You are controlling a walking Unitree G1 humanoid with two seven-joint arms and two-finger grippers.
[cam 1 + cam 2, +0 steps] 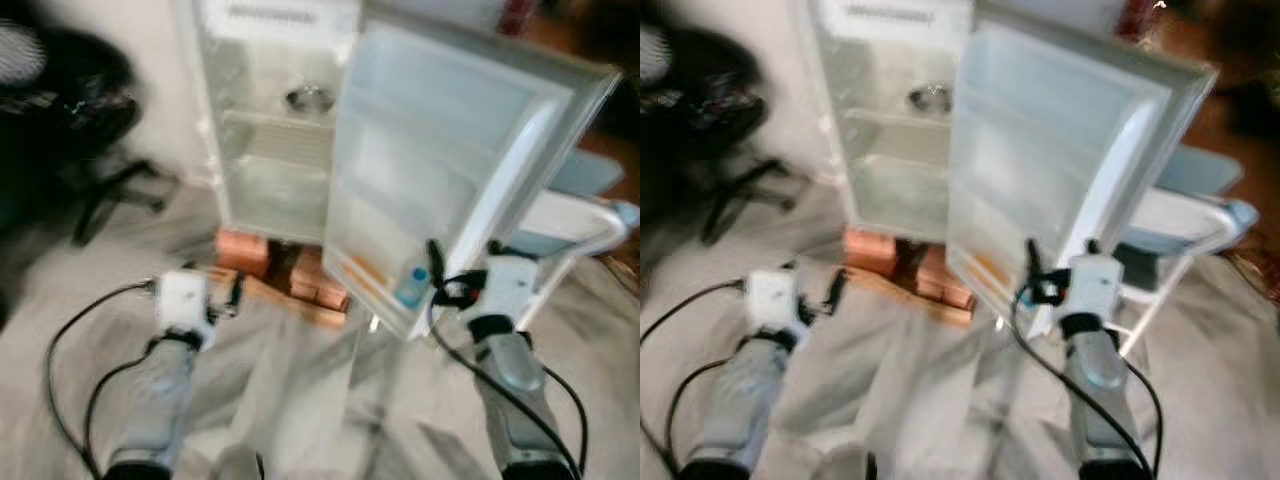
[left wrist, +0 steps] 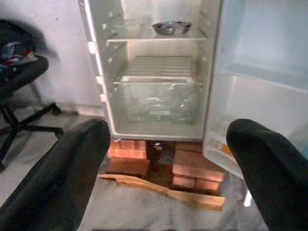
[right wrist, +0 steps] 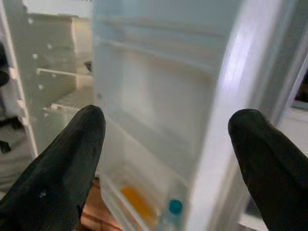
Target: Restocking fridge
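The white fridge (image 1: 270,120) stands open on a stack of bricks (image 2: 127,159), its door (image 1: 440,160) swung wide toward the robot's right. On an upper shelf sits a metal bowl (image 2: 170,27). In the door's bottom rack are a bottle with a blue cap (image 3: 174,208) and something orange (image 3: 137,202) beside it. The right gripper (image 3: 168,163) hovers spread apart near the door's edge; the left gripper (image 2: 168,159) hangs spread apart facing the cabinet, both empty.

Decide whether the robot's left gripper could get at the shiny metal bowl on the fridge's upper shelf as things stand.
Probably yes. The left gripper is open and faces the open white fridge; nothing blocks the way to the shiny metal bowl on the upper shelf. The door swings off to the right. The bowl sits high, so the arm must rise.
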